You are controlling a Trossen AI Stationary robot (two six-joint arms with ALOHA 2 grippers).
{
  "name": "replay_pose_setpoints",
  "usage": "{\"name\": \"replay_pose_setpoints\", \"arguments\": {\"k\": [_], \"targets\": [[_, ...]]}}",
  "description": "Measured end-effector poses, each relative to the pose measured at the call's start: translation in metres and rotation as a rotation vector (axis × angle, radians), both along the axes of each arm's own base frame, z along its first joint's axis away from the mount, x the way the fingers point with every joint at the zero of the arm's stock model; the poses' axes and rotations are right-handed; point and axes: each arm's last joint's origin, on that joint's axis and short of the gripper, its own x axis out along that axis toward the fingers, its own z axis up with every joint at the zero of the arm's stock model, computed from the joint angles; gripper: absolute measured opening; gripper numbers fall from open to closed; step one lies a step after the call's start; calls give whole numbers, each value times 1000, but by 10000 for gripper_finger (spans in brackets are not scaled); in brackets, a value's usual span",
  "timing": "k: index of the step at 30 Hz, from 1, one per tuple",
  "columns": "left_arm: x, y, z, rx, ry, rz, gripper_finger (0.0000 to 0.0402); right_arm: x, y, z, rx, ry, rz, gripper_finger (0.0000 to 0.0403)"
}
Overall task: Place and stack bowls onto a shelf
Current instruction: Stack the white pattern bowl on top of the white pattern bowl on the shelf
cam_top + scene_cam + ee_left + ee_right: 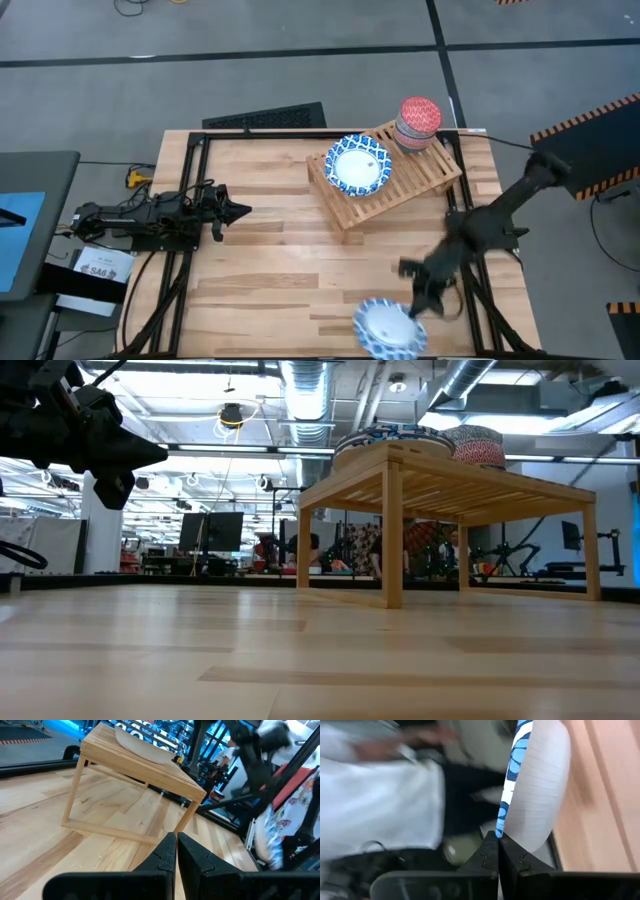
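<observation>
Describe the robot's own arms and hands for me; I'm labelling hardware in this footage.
Both arms are dark, nearly black, built of jointed segments. The left arm carries loose black cables along its length and tapers to a pointed left hand. The right arm is equally dark, ending in the right hand. Each hand has two dark, angular fingers with stepped inner edges.

Bright even overhead light, glare from ceiling lamps, motion-blurred right wrist view.

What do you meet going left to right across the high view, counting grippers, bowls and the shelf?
left gripper → blue-and-white bowl on the shelf → blue-and-white bowl at the near table edge → right gripper → red bowl stack. The shelf spans both shelved items.
</observation>
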Motion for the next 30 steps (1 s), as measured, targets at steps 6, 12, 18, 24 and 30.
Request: {"name": "replay_pose_setpoints", "arguments": {"k": [6, 12, 18, 24, 30], "targets": [[0, 0, 0, 0, 0, 0, 0, 6, -63, 68, 53, -334, -132, 16], [0, 0, 0, 0, 0, 0, 0, 5, -114, 122, -23, -578, -288, 16], [0, 0, 0, 0, 1, 0, 0, 0, -167, 148, -196, -566, -650, 16], [0, 0, 0, 0, 1, 0, 0, -16, -201, 146, -298, -485, -897, 16], [0, 0, 0, 0, 1, 0, 0, -25, -214, 134, -358, -339, -952, 16]]}}
